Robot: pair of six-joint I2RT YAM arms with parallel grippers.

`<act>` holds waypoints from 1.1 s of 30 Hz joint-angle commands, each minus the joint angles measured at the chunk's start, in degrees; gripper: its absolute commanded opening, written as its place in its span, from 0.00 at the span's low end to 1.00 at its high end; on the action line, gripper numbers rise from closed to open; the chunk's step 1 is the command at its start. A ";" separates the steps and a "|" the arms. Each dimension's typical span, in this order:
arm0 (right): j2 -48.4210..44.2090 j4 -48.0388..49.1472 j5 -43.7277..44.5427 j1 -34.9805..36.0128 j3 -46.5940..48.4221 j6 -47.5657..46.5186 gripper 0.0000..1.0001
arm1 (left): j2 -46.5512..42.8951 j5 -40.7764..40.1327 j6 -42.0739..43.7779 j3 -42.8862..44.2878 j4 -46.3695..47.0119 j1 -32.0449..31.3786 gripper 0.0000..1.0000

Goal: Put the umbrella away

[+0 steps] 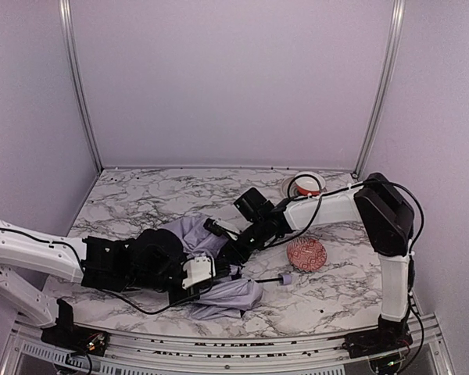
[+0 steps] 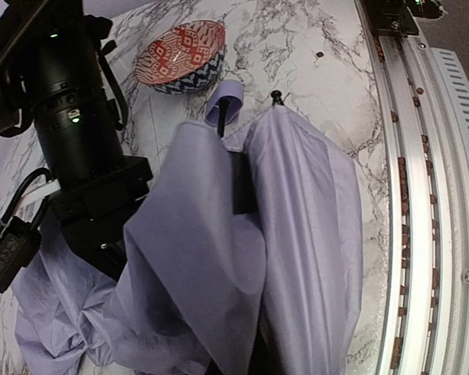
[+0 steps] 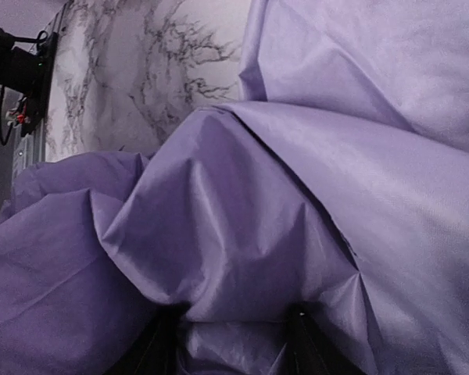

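From above, the half-collapsed lavender fabric folding umbrella (image 1: 223, 297) lies on the marble-patterned table (image 1: 133, 199), with the left gripper (image 1: 217, 273) and right gripper (image 1: 233, 250) meeting over it. In the left wrist view, the canopy bunches toward pressed-together jaws, apparently pinched to steady it. In the right wrist view, the fingers (image 3: 303, 344) stand spread astride a fold, likely to gather it.

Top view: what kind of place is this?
Probably a robot test booth, not a home: plain walls on metal posts, a marble-look table, two arms bolted to a rail.
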 commanded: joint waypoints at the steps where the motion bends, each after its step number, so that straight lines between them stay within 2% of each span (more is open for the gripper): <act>1: 1.15 1.00 -12.58 0.51 -2.71 0.01 0.45 | 1.00 0.21 -2.28 2.48 2.77 6.09 0.00; 6: 0.72 4.12 -16.55 0.36 -5.22 1.39 0.41 | 6.47 2.79 -2.18 0.89 3.05 10.44 0.00; 10: -0.52 5.85 -14.51 -2.34 -5.64 3.61 0.42 | 10.92 7.86 -2.20 1.09 2.03 11.29 0.00; 16: -10.50 13.40 -9.76 -7.56 -11.74 9.95 0.52 | 11.42 12.93 -2.86 -1.96 4.19 11.49 0.00; 19: -16.20 13.67 -6.79 -9.29 -14.36 8.53 0.54 | 11.75 14.17 -3.18 -3.92 5.62 11.91 0.00; 22: -20.15 14.24 -6.39 -9.45 -16.95 5.09 0.57 | 12.22 15.90 -3.26 -4.43 6.83 12.65 0.01; 28: -23.78 22.11 -11.64 -8.78 -22.72 4.45 0.62 | 12.85 17.86 -3.50 -4.06 7.80 13.39 0.06; 33: -21.77 20.37 -10.91 -2.50 -21.82 -0.80 0.66 | 12.35 16.94 -4.59 -3.99 8.28 13.53 0.11</act>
